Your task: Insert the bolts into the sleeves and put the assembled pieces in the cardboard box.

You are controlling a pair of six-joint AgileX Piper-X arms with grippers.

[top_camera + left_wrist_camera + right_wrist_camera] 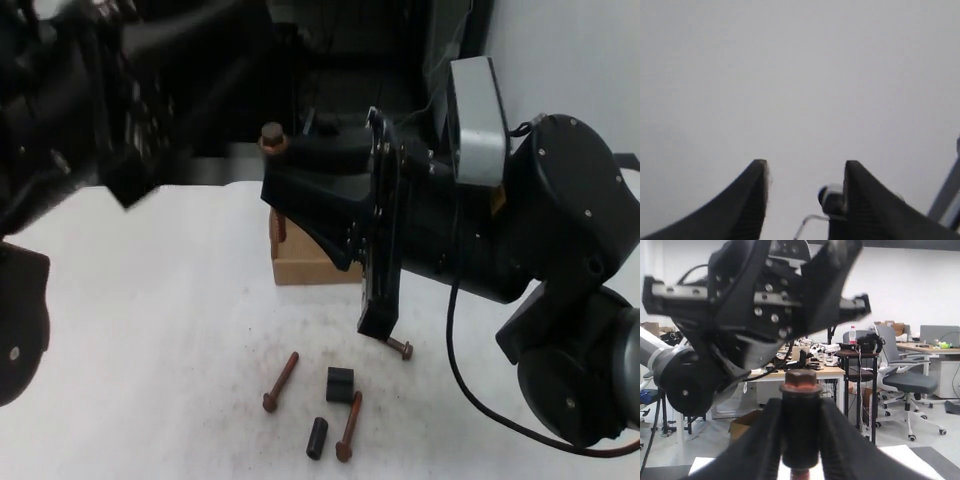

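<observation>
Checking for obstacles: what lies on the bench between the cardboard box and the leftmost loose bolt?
Bare bench between cardboard box and bolt, seen in the high view.

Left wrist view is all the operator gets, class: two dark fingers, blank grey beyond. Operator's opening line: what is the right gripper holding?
Observer: The right gripper is shut on a bolt seated in a dark sleeve.
Operator: Where is it?
Observer: Raised off the bench, with the cardboard box showing beneath it in the high view.
Operator: What lies loose?
Observer: Three bolts and three sleeves on the bench.
</observation>
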